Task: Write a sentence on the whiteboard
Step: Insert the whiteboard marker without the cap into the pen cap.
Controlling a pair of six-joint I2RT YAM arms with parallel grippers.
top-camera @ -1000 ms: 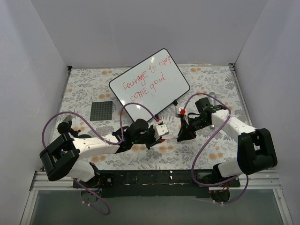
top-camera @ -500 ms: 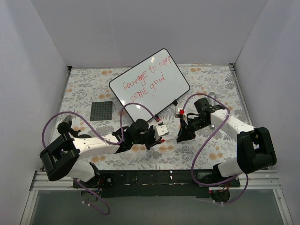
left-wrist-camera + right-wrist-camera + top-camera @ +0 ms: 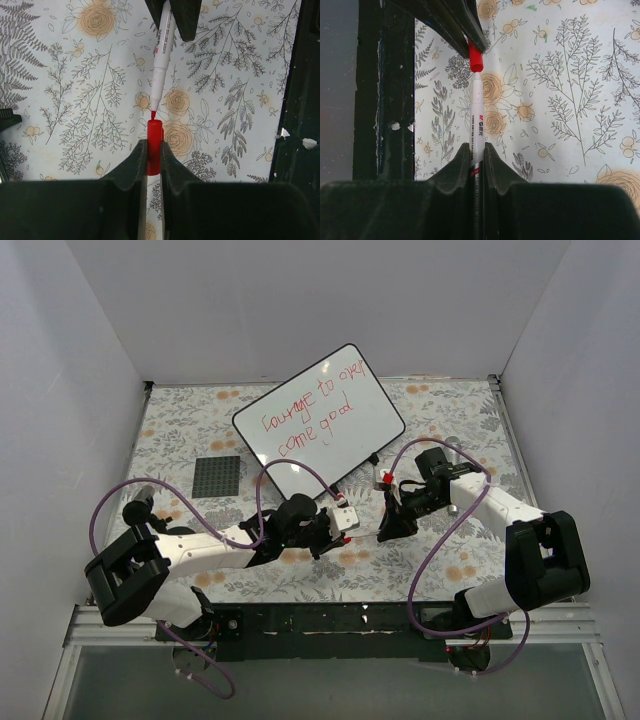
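Floral desk (image 3: 455,425), bare along right edge; whiteboard (image 3: 365,435) angled by far edge.
Red sentence (image 3: 310,410) in two slanted lines; left end effector (image 3: 152,150) clamping cap (image 3: 155,132), right end effector (image 3: 476,150) clamping marker (image 3: 478,110).

Cap (image 3: 154,145) sat in left gripper (image 3: 154,150), marker (image 3: 477,115) in right gripper (image 3: 476,150) facing it, tip at cap's mouth, whiteboard (image 3: 365,425) lay on table (image 3: 450,430) beyond both.

Plain white walls (image 3: 300,300) on three sides; floral-print table cover (image 3: 460,430); black rail (image 3: 300,622) along near edge.
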